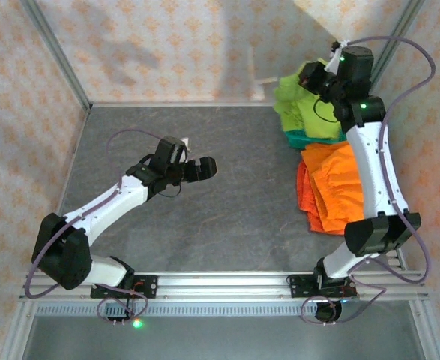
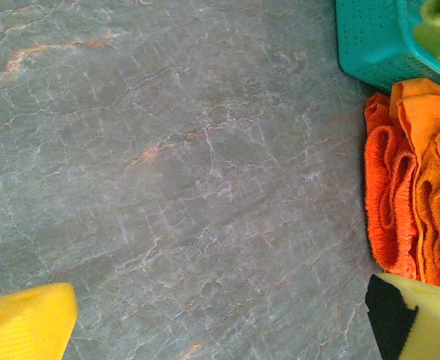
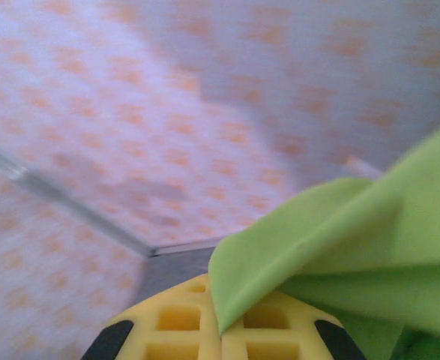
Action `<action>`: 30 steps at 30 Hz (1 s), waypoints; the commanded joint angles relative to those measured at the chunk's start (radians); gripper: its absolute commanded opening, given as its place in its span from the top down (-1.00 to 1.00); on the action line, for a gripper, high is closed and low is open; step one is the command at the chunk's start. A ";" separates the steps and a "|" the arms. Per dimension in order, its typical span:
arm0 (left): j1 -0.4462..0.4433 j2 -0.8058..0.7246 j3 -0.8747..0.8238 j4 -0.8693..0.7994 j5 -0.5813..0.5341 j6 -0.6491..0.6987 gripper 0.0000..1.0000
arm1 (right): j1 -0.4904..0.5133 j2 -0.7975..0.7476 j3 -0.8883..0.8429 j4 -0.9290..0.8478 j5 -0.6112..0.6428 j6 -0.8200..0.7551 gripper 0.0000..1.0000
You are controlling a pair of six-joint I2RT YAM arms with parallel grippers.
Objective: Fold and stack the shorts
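Clutter sits all on the right side of the table (image 1: 227,225). I see a teal basket (image 1: 303,139) near the back right corner, with the lime-green shorts (image 1: 298,101) heaped in it and spilling over its rim. Just in front of the basket, touching it, lies a pile of orange shorts (image 1: 328,187). The right arm (image 1: 375,161) reaches over this pile and hides its right edge from the top camera.

The right gripper (image 1: 311,75) is above the green cloth at the back. Its wrist camera shows the two yellow fingers (image 3: 152,334) pressed together, with a fold of the lime-green shorts pinched in the seam between them. The left gripper (image 1: 205,167) hangs over the bare middle of the table, its jaws spread wide apart.

The table is grey and stone-like, with pale veins and a few rusty ones. Walls (image 1: 190,45) with a pale orange pattern close the back and both sides, and a metal frame bar (image 3: 62,196) joins them.

From the left wrist I can see the gathered orange waistband and the mesh of the basket wall, which the top camera shows only as flat colour.
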 commanded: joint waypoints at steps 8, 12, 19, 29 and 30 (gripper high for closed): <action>0.006 -0.087 -0.043 0.032 -0.092 -0.020 -1.00 | 0.236 0.084 0.285 -0.006 -0.201 -0.108 1.00; 0.006 -0.173 -0.087 0.055 -0.144 -0.025 -1.00 | 0.239 0.084 0.174 -0.077 -0.088 -0.193 0.73; 0.005 -0.346 -0.152 0.046 -0.277 -0.037 -1.00 | 0.220 0.085 -0.029 -0.221 0.276 -0.307 -0.30; 0.097 -0.406 -0.118 -0.163 -0.363 -0.132 -1.00 | 0.246 -0.033 -0.377 -0.103 0.132 -0.303 -0.61; 0.123 -0.396 -0.112 -0.171 -0.334 -0.130 -1.00 | 0.254 -0.033 -0.394 -0.103 0.133 -0.307 -0.62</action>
